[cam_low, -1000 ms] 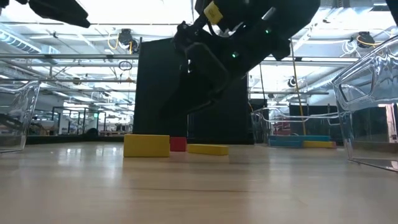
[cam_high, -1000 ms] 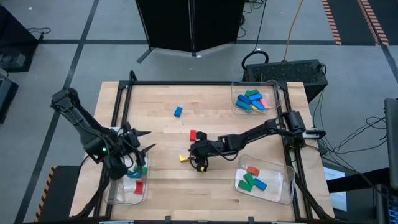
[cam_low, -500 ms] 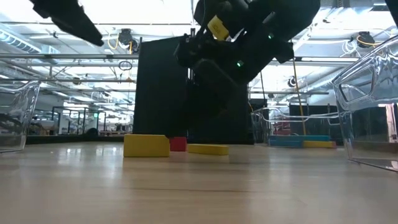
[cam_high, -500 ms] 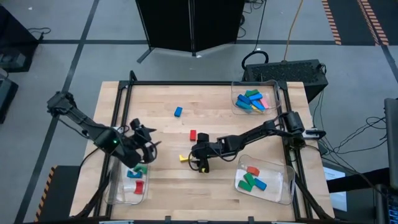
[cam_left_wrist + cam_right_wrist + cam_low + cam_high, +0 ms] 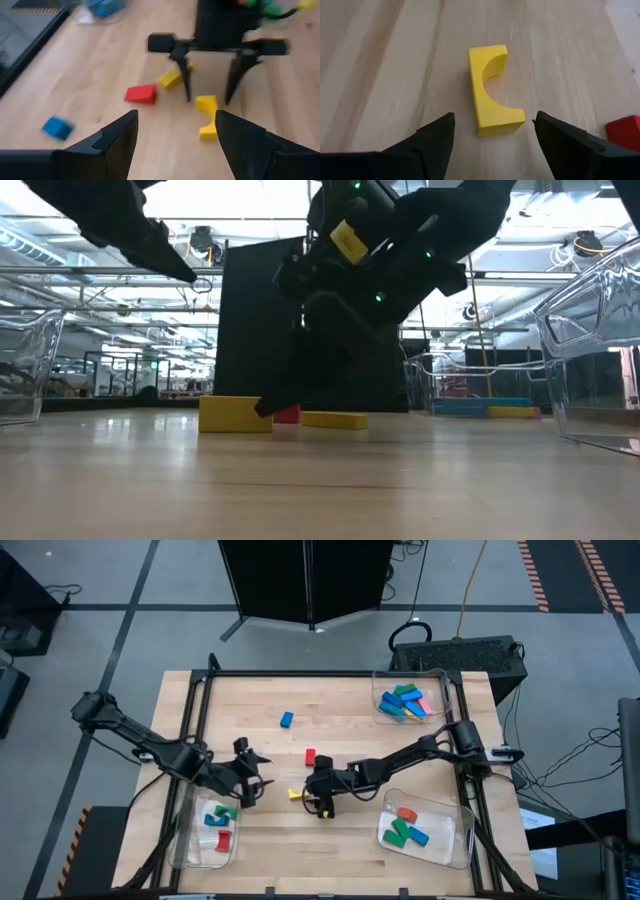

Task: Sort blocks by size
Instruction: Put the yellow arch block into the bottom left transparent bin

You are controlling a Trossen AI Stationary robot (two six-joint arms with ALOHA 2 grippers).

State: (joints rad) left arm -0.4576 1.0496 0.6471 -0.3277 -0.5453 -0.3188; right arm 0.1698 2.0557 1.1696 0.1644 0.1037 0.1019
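Note:
My right gripper (image 5: 322,804) is open and points down at mid-table. Its fingers (image 5: 186,82) stand on either side of a yellow arch-shaped block (image 5: 492,90) lying on the table, without touching it. My left gripper (image 5: 256,770) is open and empty, above the table to the left of that block. Loose on the table lie a second yellow block (image 5: 295,794), a red block (image 5: 310,756) and a blue block (image 5: 287,720). In the low view the yellow (image 5: 235,413) and red (image 5: 288,413) blocks show under the right gripper.
Three clear trays hold sorted blocks: one at the far right (image 5: 440,682), one at the near right (image 5: 455,840), one at the near left (image 5: 188,850). A black frame runs along the table's edges. Bare wood lies between the arms and along the near edge.
My left gripper has swung from above the near-left tray toward the table's right, still over the left part of the table, staying open. My right gripper has come down toward the yellow arch block, open throughout. The blocks on the table have kept still.

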